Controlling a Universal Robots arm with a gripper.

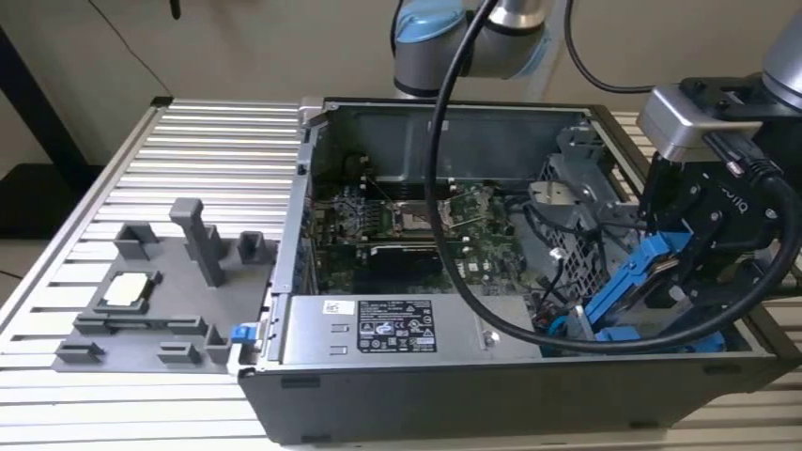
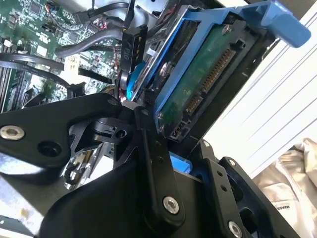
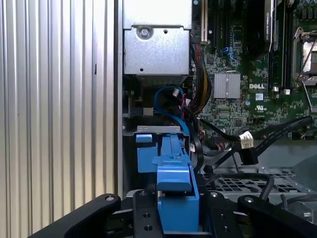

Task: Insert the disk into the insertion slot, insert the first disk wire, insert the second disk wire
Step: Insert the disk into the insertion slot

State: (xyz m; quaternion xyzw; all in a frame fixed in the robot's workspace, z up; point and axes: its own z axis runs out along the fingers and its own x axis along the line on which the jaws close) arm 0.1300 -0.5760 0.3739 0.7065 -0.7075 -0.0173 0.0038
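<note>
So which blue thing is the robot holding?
The disk in its blue frame, gripped by the end effector. The small blue clip by the grey tray sits untouched.

The gripper (image 2: 181, 164) grips the edge of the blue carrier (image 2: 280, 22) between its black jaws. It holds the disk (image 2: 205, 74) tilted, green circuit board and connector row facing out. Beyond it sit the motherboard (image 2: 34, 20) and black cables (image 2: 84, 47). The ribbed metal table (image 2: 257, 114) runs alongside.
</note>
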